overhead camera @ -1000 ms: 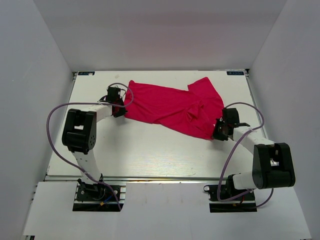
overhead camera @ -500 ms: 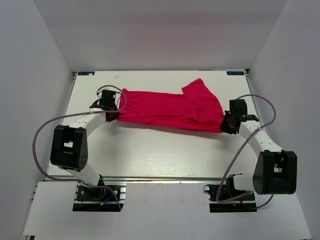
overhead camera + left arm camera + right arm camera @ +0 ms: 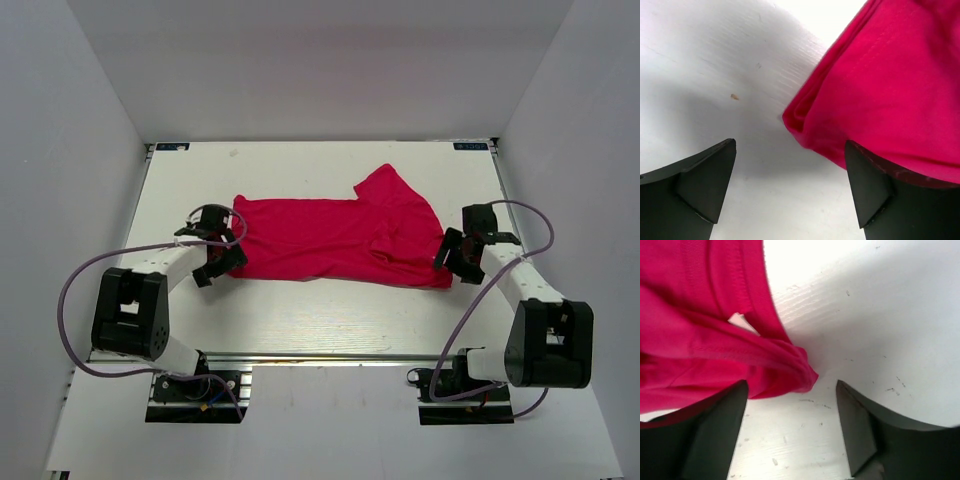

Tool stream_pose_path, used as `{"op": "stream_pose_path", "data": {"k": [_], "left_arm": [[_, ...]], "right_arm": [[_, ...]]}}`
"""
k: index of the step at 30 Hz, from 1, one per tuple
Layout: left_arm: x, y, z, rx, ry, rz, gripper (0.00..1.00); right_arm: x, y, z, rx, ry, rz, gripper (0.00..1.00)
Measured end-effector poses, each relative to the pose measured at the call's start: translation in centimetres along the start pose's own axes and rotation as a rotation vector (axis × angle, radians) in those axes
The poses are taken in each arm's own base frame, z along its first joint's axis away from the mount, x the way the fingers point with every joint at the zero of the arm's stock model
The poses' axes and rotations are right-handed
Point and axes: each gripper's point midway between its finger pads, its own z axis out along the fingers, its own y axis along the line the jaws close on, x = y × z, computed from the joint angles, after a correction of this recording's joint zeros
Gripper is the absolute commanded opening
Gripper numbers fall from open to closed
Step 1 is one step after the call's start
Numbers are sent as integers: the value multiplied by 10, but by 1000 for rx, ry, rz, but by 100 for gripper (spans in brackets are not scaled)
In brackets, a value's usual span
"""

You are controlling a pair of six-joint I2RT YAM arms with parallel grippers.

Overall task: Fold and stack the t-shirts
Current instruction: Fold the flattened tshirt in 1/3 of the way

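Note:
The crimson-pink t-shirt lies folded in a long band across the middle of the table, with a sleeve flap sticking up toward the back right. My left gripper stands open at the band's left end. In the left wrist view the cloth's folded corner lies just ahead of the gripper, with one finger over the hem. My right gripper stands open at the right end. Its wrist view shows the bunched shirt corner ahead of the gripper and a small white tag.
The white table shows bare board in front of the shirt and behind it. Grey walls close in the left, right and back sides. Purple cables loop beside both arms.
Both grippers drew the shirt's ends outward, the left one also toward the near edge, flattening it into a band. Both have now opened and let go of the corners.

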Motion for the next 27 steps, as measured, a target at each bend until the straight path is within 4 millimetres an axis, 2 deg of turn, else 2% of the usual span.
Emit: {"op": "stream_pose_path", "data": {"k": [1, 2, 3, 6, 8, 11, 15, 16, 18, 22, 27], "left_arm": [[-2, 0, -4, 3, -4, -3, 100], [-6, -1, -8, 8, -13, -10, 100], [-11, -3, -13, 15, -26, -16, 100], [-32, -13, -31, 54, -89, -39, 100], [-47, -21, -42, 92, -137, -56, 100], [-67, -34, -52, 142, -194, -64, 100], [-90, -51, -55, 172, -239, -42, 100], [-94, -54, -53, 171, -247, -34, 100], [-98, -55, -49, 161, -251, -22, 100], [-97, -51, -40, 130, -243, 1, 100], [-91, -44, -33, 96, -235, 23, 100]], "right_arm": [[-4, 1, -5, -10, -17, -10, 85], [-8, 2, -11, -20, -36, -16, 85], [-15, 5, -17, -33, -63, -26, 90], [-34, 17, -38, -98, -147, -68, 90], [-44, 33, -51, -176, -194, -111, 90], [-47, 74, -61, -335, -210, -211, 90], [-30, 122, -47, -457, -125, -362, 88], [-23, 134, -40, -473, -94, -401, 84], [-14, 149, -28, -482, -52, -462, 82], [-7, 169, -12, -463, -20, -542, 74], [-10, 186, 5, -393, -32, -615, 72]]}}
